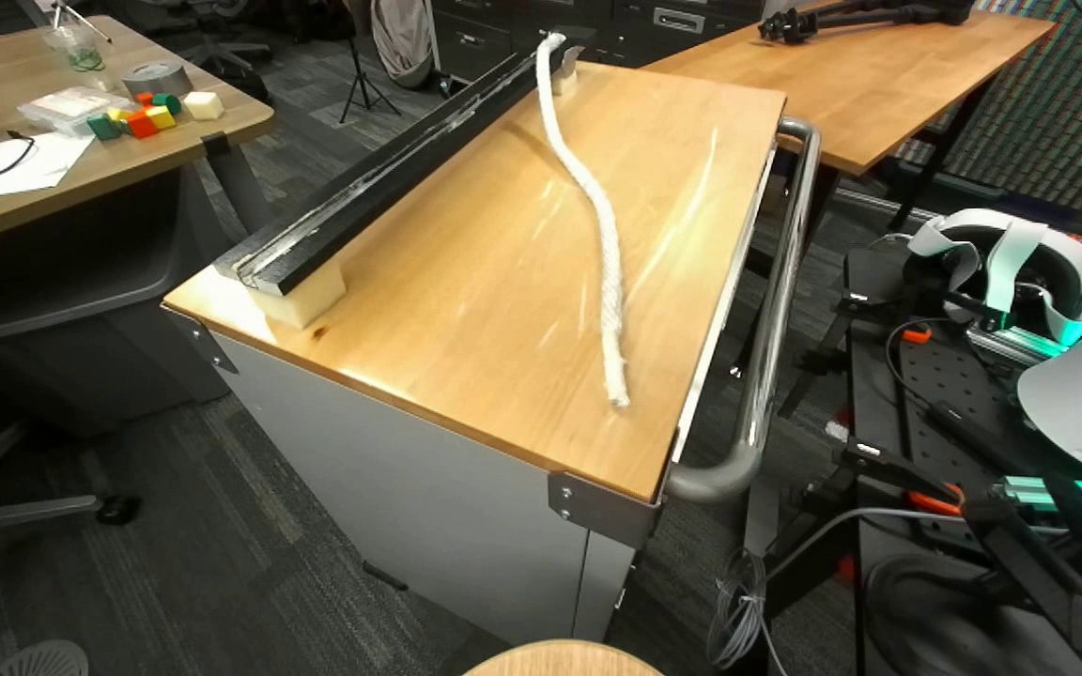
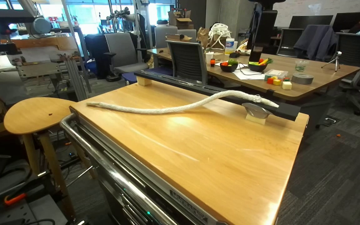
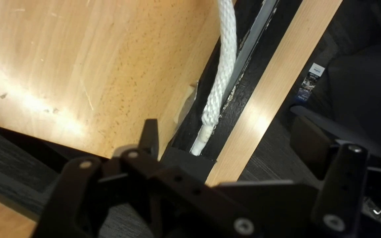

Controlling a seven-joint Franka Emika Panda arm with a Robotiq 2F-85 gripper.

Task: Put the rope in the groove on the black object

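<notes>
You have the thick white rope [image 1: 605, 221] curving loosely, its narrow tip lined up with the groove [image 3: 257, 33] near one end of the straight black rail [image 1: 391, 178], its far end well apart

The tabletop [image 2: 230, 150] is glossy wood, the bar [image 1: 782, 291] shiny metal, the rope [image 3: 225, 62] matt braided fibre, the rail [image 3: 258, 66] mostly matt (rough along its groove [image 3: 260, 28]).
</notes>
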